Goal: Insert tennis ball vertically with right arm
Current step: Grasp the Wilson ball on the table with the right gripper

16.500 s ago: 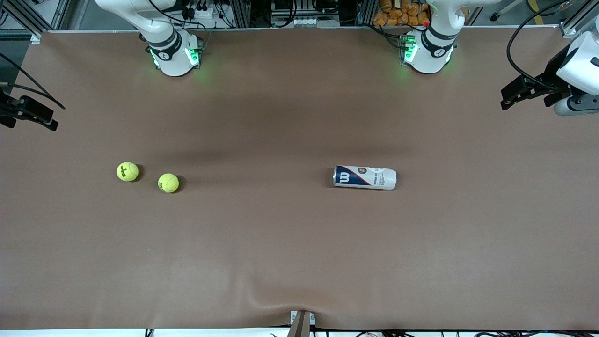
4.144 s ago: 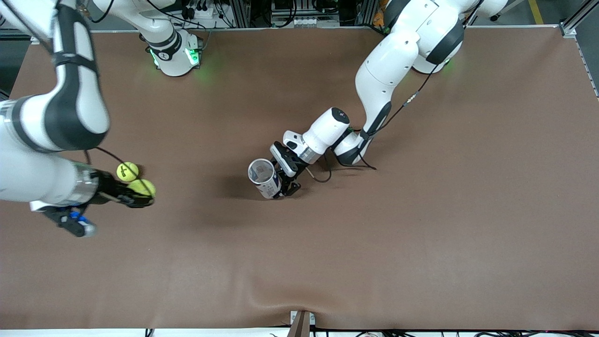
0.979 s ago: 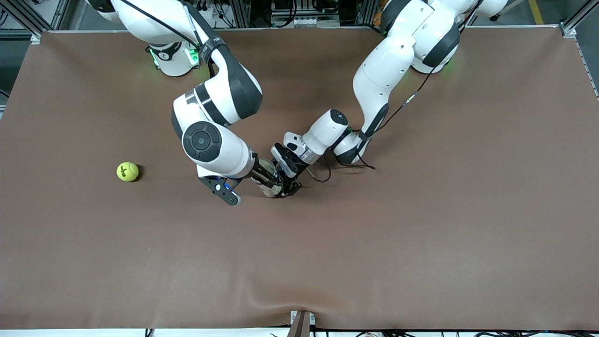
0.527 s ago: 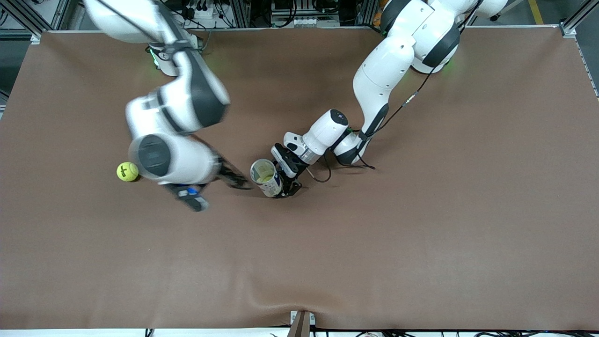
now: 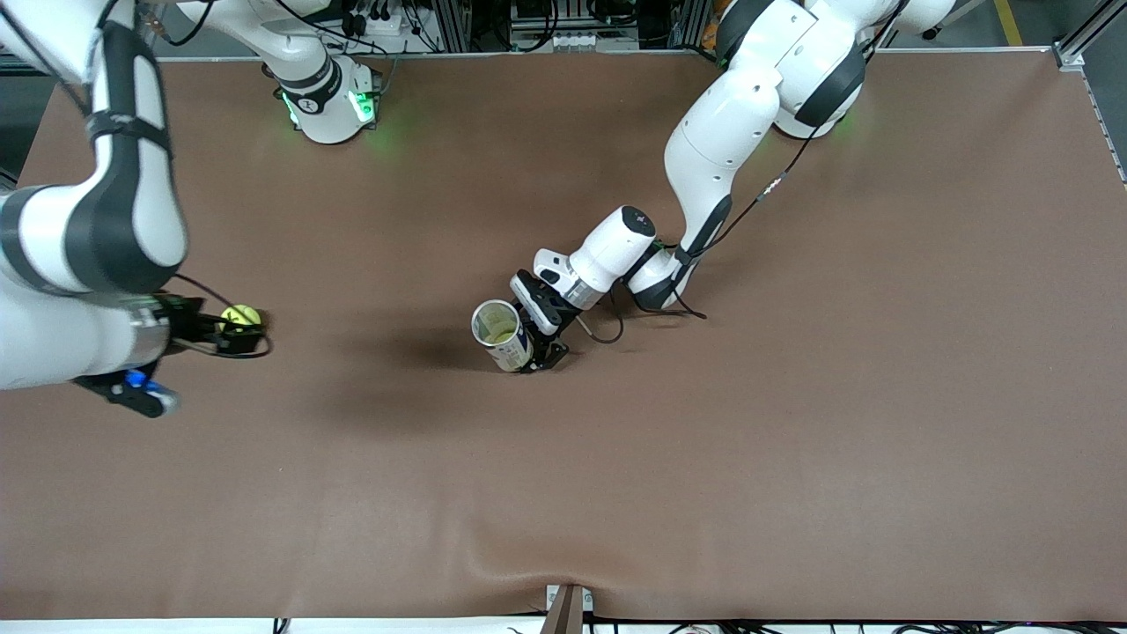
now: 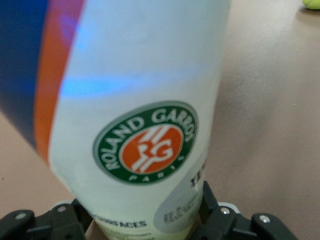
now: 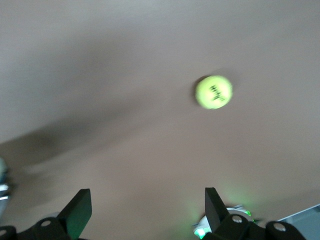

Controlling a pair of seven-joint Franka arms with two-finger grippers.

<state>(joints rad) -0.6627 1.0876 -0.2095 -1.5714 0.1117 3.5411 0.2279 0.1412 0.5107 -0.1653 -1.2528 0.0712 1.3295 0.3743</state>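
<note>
A white and blue tennis ball can [image 5: 504,339] stands upright mid-table, mouth up, with a yellow tennis ball [image 5: 498,333] inside it. My left gripper [image 5: 526,342] is shut on its lower body; in the left wrist view the can [image 6: 145,100] fills the space between the fingers [image 6: 207,200] of the gripper [image 6: 145,216]. A second tennis ball [image 5: 240,314] lies toward the right arm's end of the table. My right gripper [image 5: 231,333] hangs open beside and over it. In the right wrist view that ball [image 7: 214,92] lies ahead of the empty gripper [image 7: 146,200].
Brown mat [image 5: 704,458] covers the table. The right arm's forearm [image 5: 88,229] reaches over its end of the table. The left arm's cable [image 5: 607,330] trails beside the can. The loose ball [image 6: 311,3] shows at the corner of the left wrist view.
My right arm has swung away from the can's mouth to the ball at its end of the table. A ball now shows inside the can. The left arm has come down to the can.
</note>
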